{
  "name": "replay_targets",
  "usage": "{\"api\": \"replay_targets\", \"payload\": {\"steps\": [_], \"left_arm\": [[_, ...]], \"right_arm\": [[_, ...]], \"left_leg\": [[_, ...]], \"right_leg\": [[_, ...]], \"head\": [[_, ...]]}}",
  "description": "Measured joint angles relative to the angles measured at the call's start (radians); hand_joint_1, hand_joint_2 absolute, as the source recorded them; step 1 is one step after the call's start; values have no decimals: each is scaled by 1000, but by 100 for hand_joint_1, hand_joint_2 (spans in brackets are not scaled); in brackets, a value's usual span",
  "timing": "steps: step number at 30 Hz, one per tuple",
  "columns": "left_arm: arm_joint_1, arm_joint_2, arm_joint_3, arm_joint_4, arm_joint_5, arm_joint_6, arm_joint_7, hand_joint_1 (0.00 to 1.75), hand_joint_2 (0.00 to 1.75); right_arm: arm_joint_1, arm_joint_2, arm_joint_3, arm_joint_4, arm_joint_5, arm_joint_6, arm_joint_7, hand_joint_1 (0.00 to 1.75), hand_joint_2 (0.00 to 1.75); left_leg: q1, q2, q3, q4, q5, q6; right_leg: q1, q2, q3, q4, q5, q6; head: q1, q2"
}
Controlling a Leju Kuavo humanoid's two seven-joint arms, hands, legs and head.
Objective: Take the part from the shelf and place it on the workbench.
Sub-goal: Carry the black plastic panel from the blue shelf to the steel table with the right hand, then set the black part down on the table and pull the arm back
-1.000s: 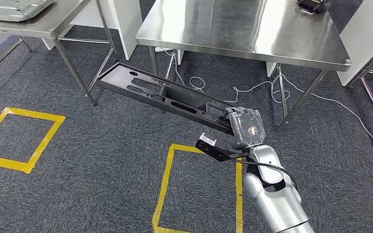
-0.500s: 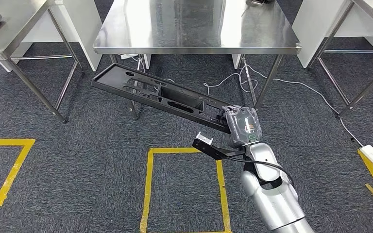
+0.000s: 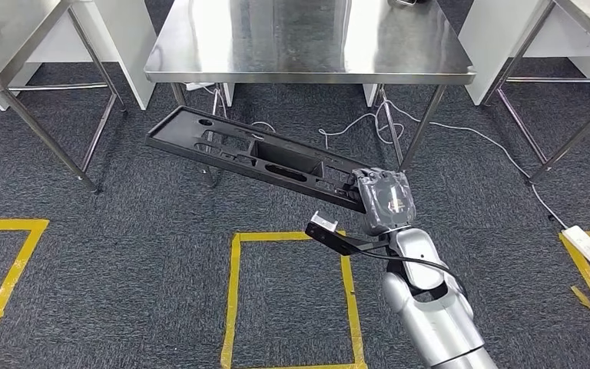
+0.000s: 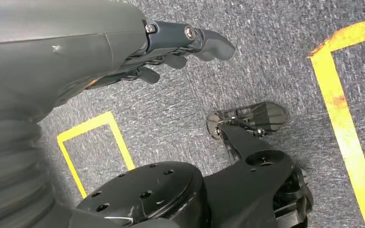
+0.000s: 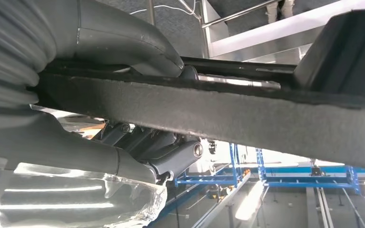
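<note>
Item: carry of the part, approach to the workbench.

Change noted: against the head view of half a second ago I see the whole scene slightly shifted, floor tape and table legs alike, so I log that as camera motion, not motion of the things. A second ago the steel table sat off to the right; now its tabletop [image 3: 307, 42] lies square ahead of me. I judge the turn toward the workbench is all but finished, with the placing itself not yet done.

Part [image 3: 257, 157]: long black moulded panel with slots and a recessed channel. Held out over the grey carpet, below and in front of the tabletop edge, touching neither. It juts away to the left from the grip, tilted, far end higher in the picture.

Right robot hand [image 3: 385, 201]: closed around the near end of the part. In the right wrist view the thumb [image 5: 123, 40] lies over one face of the panel edge and the darker fingers [image 5: 164, 147] curl under the other, so the panel is clamped between them.

Left robot hand [image 4: 123, 57]: hangs at my side over the carpet, holding nothing, fingers loosely apart and slightly bent.

Also present: yellow floor tape square [image 3: 234, 300]; white cables [image 3: 353, 127] under the table.
</note>
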Motion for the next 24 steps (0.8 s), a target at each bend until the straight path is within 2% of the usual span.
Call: {"api": "replay_targets", "payload": {"steps": [1, 2, 4, 6, 7, 8, 10, 11, 12, 13, 14, 15, 16, 17, 18, 19, 20, 22, 23, 24], "left_arm": [[-1, 0, 0, 0, 0, 0, 1, 0, 175], [-1, 1, 0, 0, -1, 1, 3, 0, 175], [-2, 1, 0, 0, -1, 2, 6, 0, 175], [-2, 1, 0, 0, -1, 3, 10, 0, 175], [-3, 1, 0, 0, -1, 4, 11, 0, 175], [-3, 1, 1, 0, -1, 5, 12, 0, 175], [-2, 0, 2, 0, -2, 5, 12, 0, 175], [-2, 0, 4, 0, -2, 5, 12, 0, 175], [-1, 0, 5, 0, -3, 4, 12, 0, 175], [-1, -1, 7, 0, -3, 4, 12, 0, 175], [-1, -1, 8, 0, -3, 4, 12, 0, 175], [-1, 0, 9, 0, -3, 3, 12, 0, 175], [-1, 2, 9, 0, -3, 4, 12, 0, 175], [-2, 3, 10, 0, -4, 4, 12, 0, 175], [-3, 5, 10, 0, -4, 4, 12, 0, 175], [-3, 7, 10, 0, -4, 4, 12, 0, 175], [-4, 7, 10, -1, -5, 4, 12, 0, 175], [-4, 7, 10, -1, -6, 4, 12, 0, 175], [-4, 7, 10, -1, -7, 4, 12, 0, 175], [-5, 6, 11, -1, -9, 4, 12, 0, 175]], "right_arm": [[0, 0, 0, 0, 1, 0, 0, 161, 175], [0, -1, 1, 0, 2, -1, 0, 161, 175], [3, -1, 2, 1, 4, -1, 0, 161, 175], [5, -2, 2, 0, 5, -2, 1, 161, 175], [5, -2, 2, 0, 6, -2, 1, 161, 175], [5, -2, 2, 0, 6, -2, 1, 161, 175], [6, -1, 2, 1, 7, -2, 1, 161, 175], [7, -1, 3, 2, 7, -2, 1, 161, 175], [8, -2, 3, 2, 7, -2, 1, 161, 175], [9, -2, 3, 3, 7, -2, 1, 161, 175], [10, -2, 3, 4, 7, -2, 1, 161, 175], [11, -2, 4, 4, 7, -2, 1, 161, 175], [11, -2, 4, 4, 7, -2, 1, 161, 175], [10, -2, 4, 4, 7, -3, 1, 161, 175], [10, -2, 4, 5, 7, -3, 1, 161, 175], [10, -2, 4, 5, 7, -4, 1, 161, 175], [11, -2, 4, 5, 8, -4, 1, 161, 175], [13, -3, 4, 3, 8, -6, 2, 161, 175], [13, -4, 4, 2, 9, -7, 1, 161, 175], [13, -6, 4, 2, 9, -8, 1, 161, 175]], "left_leg": [[-1, 1, 2, 1, -5, -7], [-2, 2, 4, 2, -9, -14], [-4, 4, 7, 0, -14, -24], [3, 5, 10, 3, -23, -34], [5, 4, 2, 24, -35, -38], [7, 3, -17, 65, -56, -40], [6, 0, -95, 205, -111, -40], [5, -1, -136, 269, -126, -38], [3, -2, -165, 304, -124, -34], [0, -2, -174, 296, -99, -26], [-6, -3, -161, 249, -56, -14], [-13, -7, -137, 179, -8, 3], [-20, -11, -112, 117, 26, 23], [-27, -13, -92, 67, 45, 40], [-33, -15, -81, 42, 49, 52], [-37, -15, -76, 35, 43, 60], [-40, -14, -69, 22, 43, 62], [-33, -11, -44, -9, 47, 60], [-28, -10, -31, -24, 49, 57], [-23, -8, -20, -33, 49, 51]], "right_leg": [[0, -4, 33, -61, 18, 2], [1, -7, 54, -98, 26, -1], [8, -1, 66, -112, 23, -21], [7, 5, 69, -111, 19, -39], [7, 8, 74, -112, 17, -47], [6, 10, 78, -112, 14, -54], [13, 13, 86, -112, 7, -65], [18, 15, 91, -112, 3, -70], [24, 17, 96, -112, -1, -76], [30, 20, 103, -112, -5, -80], [36, 23, 112, -112, -10, -83], [42, 25, 121, -113, -16, -86], [46, 27, 126, -114, -20, -86], [46, 29, 130, -115, -24, -85], [45, 31, 130, -116, -27, -82], [42, 31, 129, -118, -29, -78], [41, 32, 131, -123, -29, -74], [43, 27, 133, -121, -36, -66], [45, 24, 122, -97, -47, -63], [41, 20, 97, -49, -65, -59]], "head": [[0, 0], [0, 0], [-2, 0], [-4, 0], [-5, 0], [-7, 0], [-9, 0], [-9, 0], [-9, 0], [-9, 0], [-9, 0], [-9, 0], [-6, 0], [-3, 0], [-3, 0], [-3, 0], [-6, 0], [-7, 0], [-7, 0], [-6, 0]]}}
